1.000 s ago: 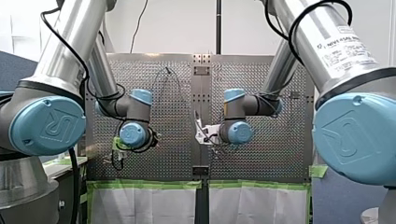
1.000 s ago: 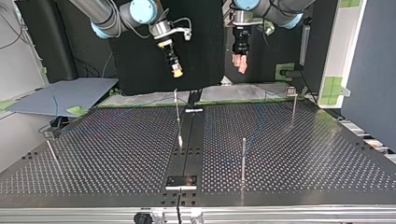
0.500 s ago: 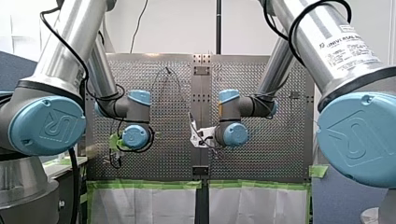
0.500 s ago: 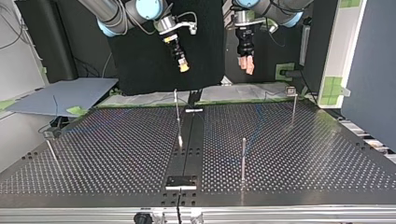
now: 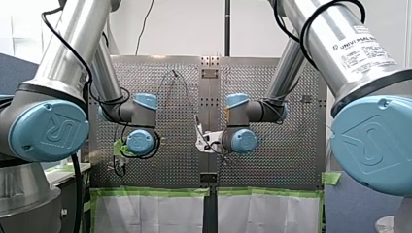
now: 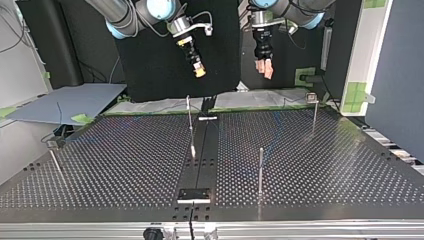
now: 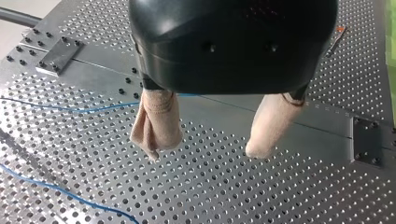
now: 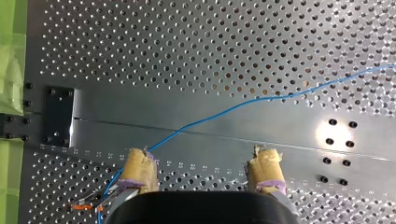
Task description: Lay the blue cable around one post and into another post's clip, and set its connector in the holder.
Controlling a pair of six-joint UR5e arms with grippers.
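The right arm's tool (image 6: pixel 199 73) is now hanging nearer the table's (image 8: pixel 187 46) middle strip than a second ago; the left tool (image 7: pixel 205 150) is barely shifting. Both are staying released, pads apart, gripping nothing. The blue cable (image 8: pixel 261 99) is lying loose across that strip, so the routing is seemingly only beginning. The right arm's lettering (image 5: pixel 357 46) is partly showing "UNIVERSAL ROBOTS".

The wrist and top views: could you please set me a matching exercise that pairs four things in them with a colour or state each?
Things:
1. left hand
2. right hand
3. cable
4. post

Descriptions:
A. yellow-padded and open
B. stands upright on the table
C. beige-padded and open
D. blue, lies across the table

Pairs: 1-C; 2-A; 3-D; 4-B
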